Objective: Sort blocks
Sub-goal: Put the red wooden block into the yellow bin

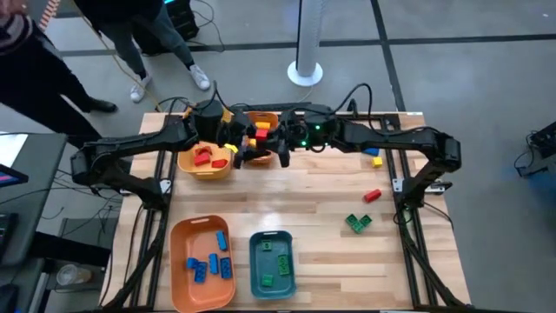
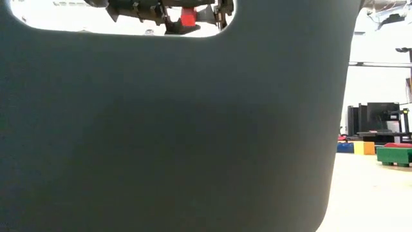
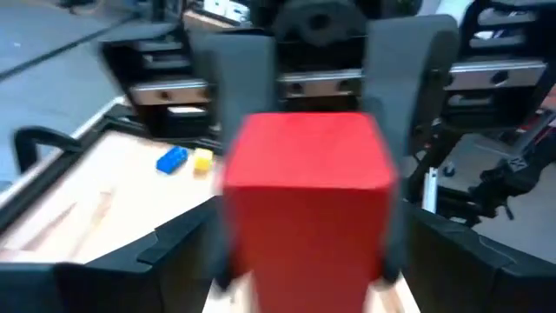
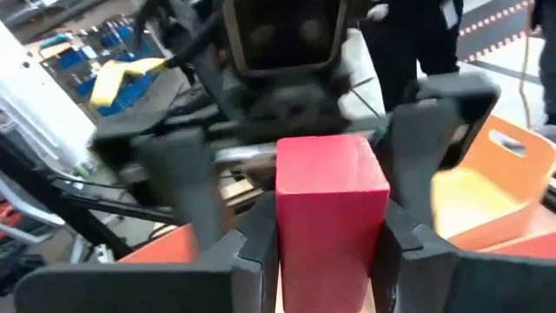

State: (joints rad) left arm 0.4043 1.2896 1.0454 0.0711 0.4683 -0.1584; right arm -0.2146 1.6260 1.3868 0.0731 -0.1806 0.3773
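Note:
A red block (image 1: 261, 130) is held in the air at the table's far middle, where my two arms meet. My right gripper (image 4: 326, 252) reaches in from the right and is shut on it. My left gripper (image 3: 317, 261) faces it from the left, open; its fingers (image 4: 187, 187) stand wide on either side of the block without touching. The low view shows the block (image 2: 188, 17) only through a bin's handle hole. Loose blocks lie on the right: blue and yellow (image 1: 374, 157), red (image 1: 371, 196), green (image 1: 358, 223). My right gripper pinches the red block by two opposite side faces (image 4: 291, 226) between its two fingers. The fingers (image 3: 408, 78) lie about level and come from the table's right. The block stands upright in the hold, lifted clear of the table.
Below my left arm, a yellow-orange bin (image 1: 187, 165) holds red blocks. An orange bin (image 1: 261, 116) stands at the far edge. At the near edge, an orange bin (image 1: 182, 239) holds blue blocks and a teal bin (image 1: 256, 256) green ones. The teal bin's wall (image 2: 180, 129) fills the low view.

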